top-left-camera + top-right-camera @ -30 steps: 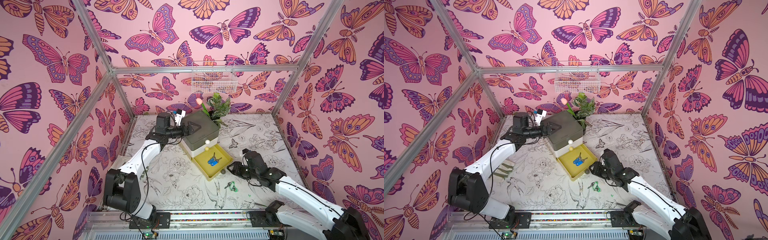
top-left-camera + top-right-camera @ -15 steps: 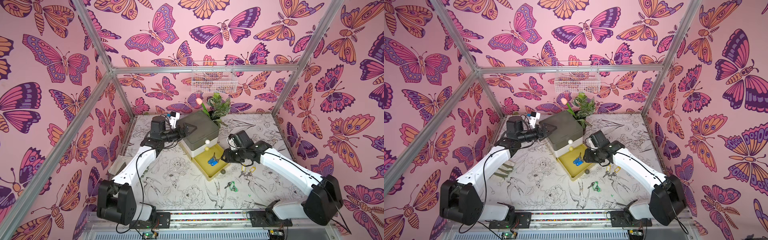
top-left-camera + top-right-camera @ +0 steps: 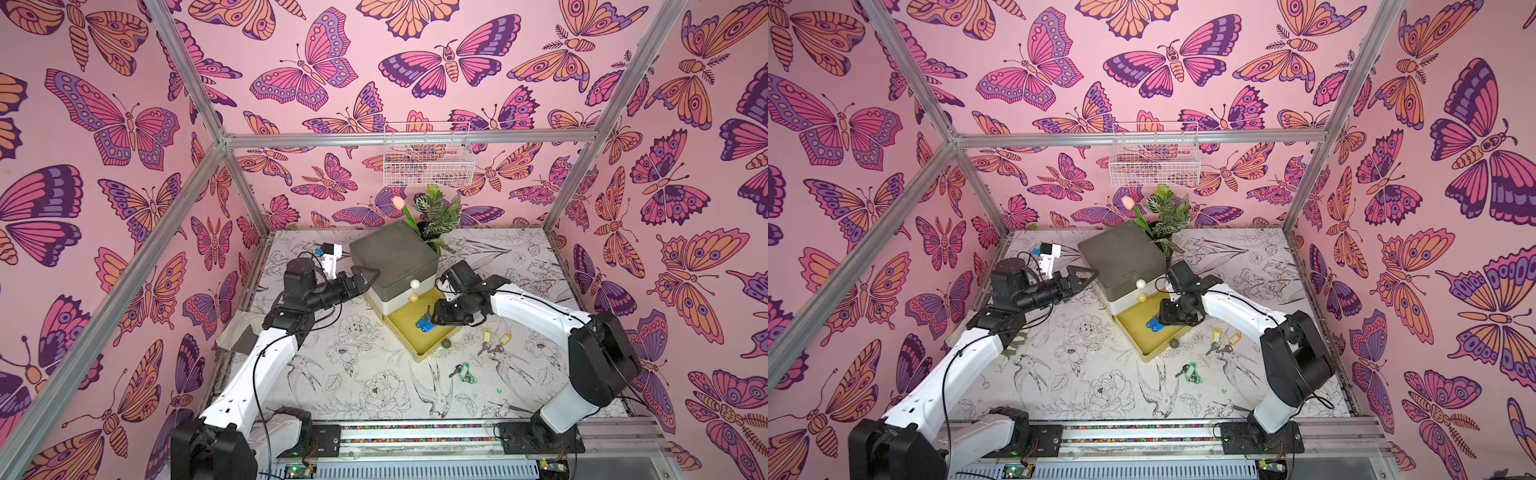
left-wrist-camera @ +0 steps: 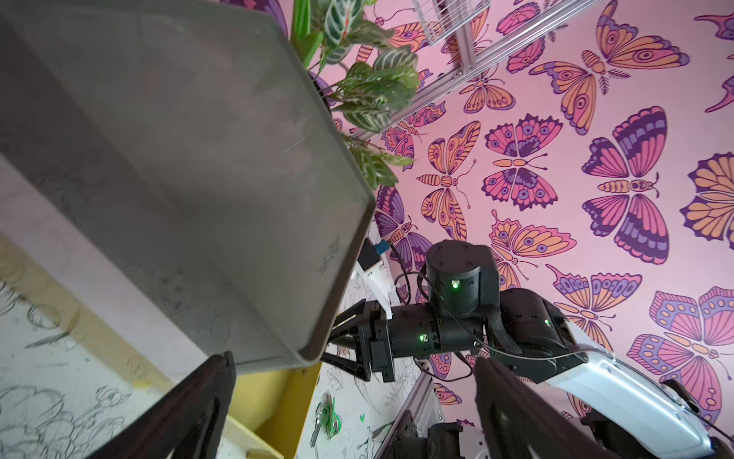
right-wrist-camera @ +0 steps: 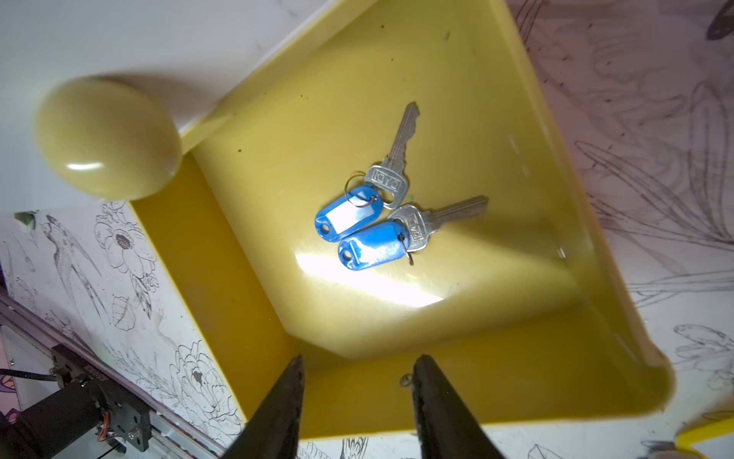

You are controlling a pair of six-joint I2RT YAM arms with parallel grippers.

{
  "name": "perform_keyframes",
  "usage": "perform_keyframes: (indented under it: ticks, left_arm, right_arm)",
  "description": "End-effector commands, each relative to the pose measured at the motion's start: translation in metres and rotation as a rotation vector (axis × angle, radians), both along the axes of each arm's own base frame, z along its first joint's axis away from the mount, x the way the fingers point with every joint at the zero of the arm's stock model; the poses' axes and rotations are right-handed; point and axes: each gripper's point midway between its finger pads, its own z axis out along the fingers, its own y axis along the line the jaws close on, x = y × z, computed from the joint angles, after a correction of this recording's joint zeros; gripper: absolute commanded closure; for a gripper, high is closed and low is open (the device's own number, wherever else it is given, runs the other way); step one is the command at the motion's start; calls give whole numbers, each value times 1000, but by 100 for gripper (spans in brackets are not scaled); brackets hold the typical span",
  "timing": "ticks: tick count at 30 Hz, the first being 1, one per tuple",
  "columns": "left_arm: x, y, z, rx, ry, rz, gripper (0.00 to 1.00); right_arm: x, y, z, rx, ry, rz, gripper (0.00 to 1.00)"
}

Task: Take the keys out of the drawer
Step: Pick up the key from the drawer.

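Right gripper (image 5: 357, 367): fingers (image 5: 284, 401) parted, nothing between them, hovering over the right side of the open yellow drawer (image 5: 556, 206). Two blue-tagged keys (image 5: 369, 222) lie on the drawer floor, tags touching each other, clear of the fingers.

Left gripper (image 3: 366, 277): jaws spread wide, empty, just beside the left face of the grey drawer unit (image 3: 392, 253).

On the table (image 3: 353, 374): yellow-tagged keys (image 3: 494, 338) right of the drawer; green-tagged keys (image 3: 462, 372) nearer, apart from it.
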Motion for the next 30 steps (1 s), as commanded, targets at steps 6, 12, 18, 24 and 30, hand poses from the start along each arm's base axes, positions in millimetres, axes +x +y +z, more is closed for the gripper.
perform_keyframes:
  ticks: [6, 12, 18, 24, 30]
  left_arm:
    - [-39, 8, -43, 134, 68, -12, 0]
    - [-61, 8, -55, 216, 75, -34, 0]
    - [-77, 17, -54, 246, 12, 1, 1]
    - [-89, 33, -48, 285, -79, 58, 1]
    - [-93, 34, -52, 294, -64, 48, 1]
  right_arm:
    - [8, 12, -9, 26, 1, 30, 52]
    - [10, 11, -21, 0, 12, 33, 53]
    - [16, 5, -23, -41, -22, 28, 54]
    - [18, 5, -31, -54, -14, 30, 58]
    - [19, 6, -37, -54, -3, 31, 62]
